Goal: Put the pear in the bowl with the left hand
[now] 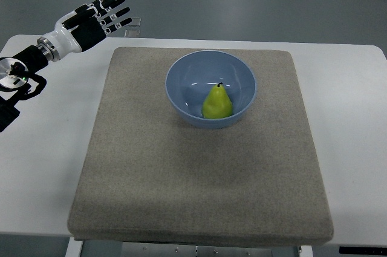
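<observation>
Top view shows a smooth, round, light-blue bowl (211,87) on a coarse grey-beige square felt mat (199,172) covering the white surface (48,166). Inside the bowl, toward its near side, stands a glossy yellow-green pear (217,103), stem up. Far left of the bowl, the left black-and-white robot hand (97,18) hovers, fingers spread, holding nothing.

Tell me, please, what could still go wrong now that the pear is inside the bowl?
1. The pear rests near the front wall of the blue bowl; a knock on the table could perhaps roll it.
2. The left hand, open, hangs over the table's far left corner; a swing toward the centre might hit the bowl's rim.
</observation>
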You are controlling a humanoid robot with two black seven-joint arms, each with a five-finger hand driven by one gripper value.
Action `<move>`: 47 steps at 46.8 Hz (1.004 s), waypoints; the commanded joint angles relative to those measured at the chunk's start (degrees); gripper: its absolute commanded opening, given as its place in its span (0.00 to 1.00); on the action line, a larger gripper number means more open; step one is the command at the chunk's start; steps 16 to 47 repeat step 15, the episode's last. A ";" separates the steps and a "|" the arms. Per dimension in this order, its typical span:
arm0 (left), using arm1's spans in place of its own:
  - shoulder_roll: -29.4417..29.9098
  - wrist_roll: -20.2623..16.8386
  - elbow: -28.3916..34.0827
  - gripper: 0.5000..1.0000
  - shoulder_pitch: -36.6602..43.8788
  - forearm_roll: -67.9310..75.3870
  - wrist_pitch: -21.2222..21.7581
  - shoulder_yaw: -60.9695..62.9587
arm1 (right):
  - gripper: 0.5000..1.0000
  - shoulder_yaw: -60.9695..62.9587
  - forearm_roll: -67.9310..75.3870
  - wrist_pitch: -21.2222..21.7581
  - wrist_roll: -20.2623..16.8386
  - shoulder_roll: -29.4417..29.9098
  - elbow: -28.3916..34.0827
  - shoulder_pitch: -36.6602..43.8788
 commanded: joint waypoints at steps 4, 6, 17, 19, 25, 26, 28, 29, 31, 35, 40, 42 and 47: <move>0.07 0.00 0.00 0.99 0.18 0.08 0.01 0.04 | 0.85 -0.01 -0.31 -0.08 -0.18 0.00 0.05 -0.05; 0.07 0.00 0.00 0.99 0.18 0.08 0.01 0.12 | 0.85 -0.10 -0.40 -0.16 -0.18 0.00 0.05 -0.05; -0.01 0.00 0.00 0.99 0.18 0.08 0.01 0.12 | 0.85 -0.10 -0.40 -0.60 -0.18 0.00 0.05 -0.05; -0.01 0.00 0.00 0.99 0.18 0.08 0.01 0.12 | 0.85 -0.10 -0.40 -0.60 -0.18 0.00 0.05 -0.05; -0.01 0.00 0.00 0.99 0.18 0.08 0.01 0.12 | 0.85 -0.10 -0.40 -0.60 -0.18 0.00 0.05 -0.05; -0.01 0.00 0.00 0.99 0.18 0.08 0.01 0.12 | 0.85 -0.10 -0.40 -0.60 -0.18 0.00 0.05 -0.05; -0.01 0.00 0.00 0.99 0.18 0.08 0.01 0.12 | 0.85 -0.10 -0.40 -0.60 -0.18 0.00 0.05 -0.05; -0.01 0.00 0.00 0.99 0.18 0.08 0.01 0.12 | 0.85 -0.10 -0.40 -0.60 -0.18 0.00 0.05 -0.05; -0.01 0.00 0.00 0.99 0.18 0.08 0.01 0.12 | 0.85 -0.10 -0.40 -0.60 -0.18 0.00 0.05 -0.05; -0.01 0.00 0.00 0.99 0.18 0.08 0.01 0.12 | 0.85 -0.10 -0.40 -0.60 -0.18 0.00 0.05 -0.05; -0.01 0.00 0.00 0.99 0.18 0.08 0.01 0.12 | 0.85 -0.10 -0.40 -0.60 -0.18 0.00 0.05 -0.05; -0.01 0.00 0.00 0.99 0.18 0.08 0.01 0.12 | 0.85 -0.10 -0.40 -0.60 -0.18 0.00 0.05 -0.05; -0.01 0.00 0.00 0.99 0.18 0.08 0.01 0.12 | 0.85 -0.10 -0.40 -0.60 -0.18 0.00 0.05 -0.05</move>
